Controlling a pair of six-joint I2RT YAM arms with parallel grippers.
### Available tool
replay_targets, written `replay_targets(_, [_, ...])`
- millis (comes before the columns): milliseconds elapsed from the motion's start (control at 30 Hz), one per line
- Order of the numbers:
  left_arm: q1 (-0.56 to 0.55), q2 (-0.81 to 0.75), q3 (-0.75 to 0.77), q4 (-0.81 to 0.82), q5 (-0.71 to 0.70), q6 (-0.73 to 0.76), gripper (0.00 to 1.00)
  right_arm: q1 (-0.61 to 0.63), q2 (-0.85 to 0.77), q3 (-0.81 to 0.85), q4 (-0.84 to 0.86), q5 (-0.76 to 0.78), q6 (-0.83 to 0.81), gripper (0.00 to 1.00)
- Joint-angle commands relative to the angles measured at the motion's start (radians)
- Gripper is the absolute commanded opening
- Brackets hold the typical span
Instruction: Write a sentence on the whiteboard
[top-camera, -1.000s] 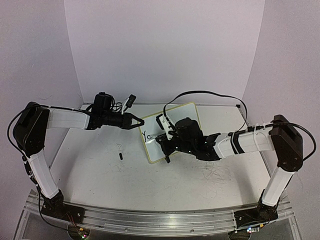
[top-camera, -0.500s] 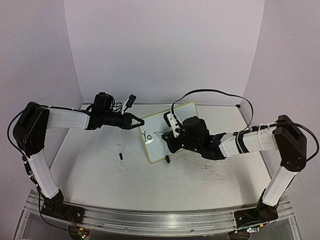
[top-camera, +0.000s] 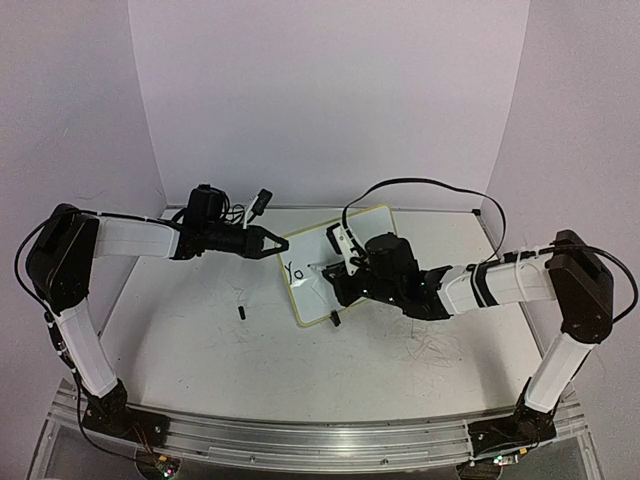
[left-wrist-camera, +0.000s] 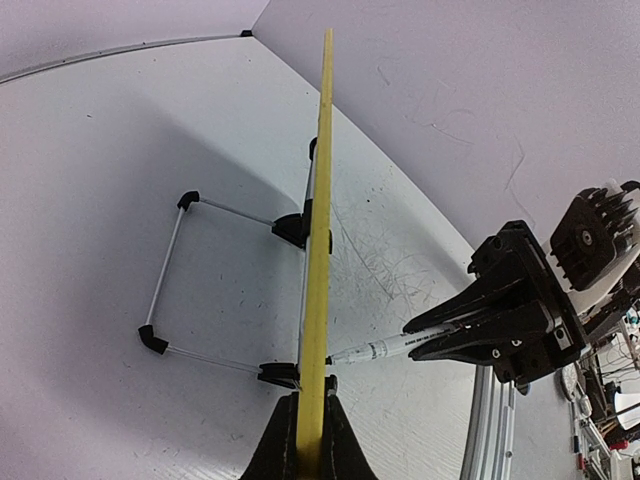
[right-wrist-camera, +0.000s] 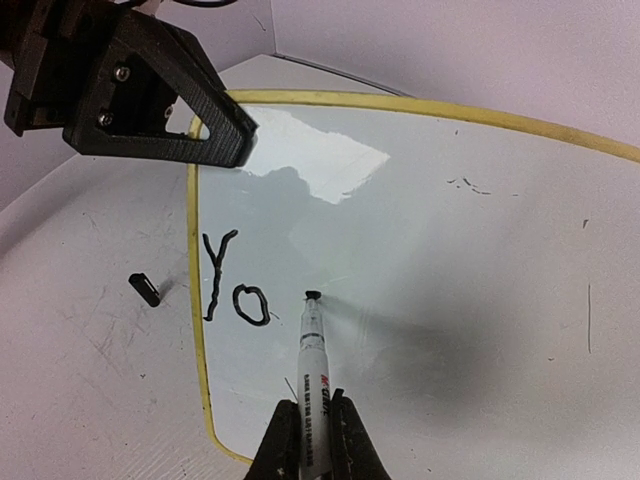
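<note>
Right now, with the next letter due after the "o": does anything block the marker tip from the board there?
Nothing visible does. The marker tip, held in the right pincer, sits just right of the "Yo", and the whiteboard beyond it is unobstructed. The left pincer only clamps the left rim.

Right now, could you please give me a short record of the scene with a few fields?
board: propped on its wire stand on the table
writing: "Yo", near the board's left rim
marker: tip touching the board, just right of the "o"
left gripper: shut on the board's rim
right gripper: shut on the marker
black piece: small, loose on the table, left of the board
</note>
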Motion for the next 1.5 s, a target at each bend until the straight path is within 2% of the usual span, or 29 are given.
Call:
replay_targets(0, [0.008,-0.026,-0.022,-0.041,-0.017,0.017,0.00,0.003,-0.004,0.026,0.029,-0.023,0.004,0.00])
replay_targets(833, [0.008,-0.026,-0.019,-0.042,-0.018,0.017,0.00,0.022,0.021,0.016,-0.042,-0.010,0.015,0.00])
replay_targets(967, [0.008,-0.028,-0.021,-0.041,-0.017,0.017,0.00,0.022,0.014,0.012,-0.047,0.040,0.019,0.00])
replay_targets(1467, [0.008,-0.027,-0.021,-0.041,-0.013,0.016,0.00,0.003,-0.024,-0.002,0.020,0.088,0.039,0.00])
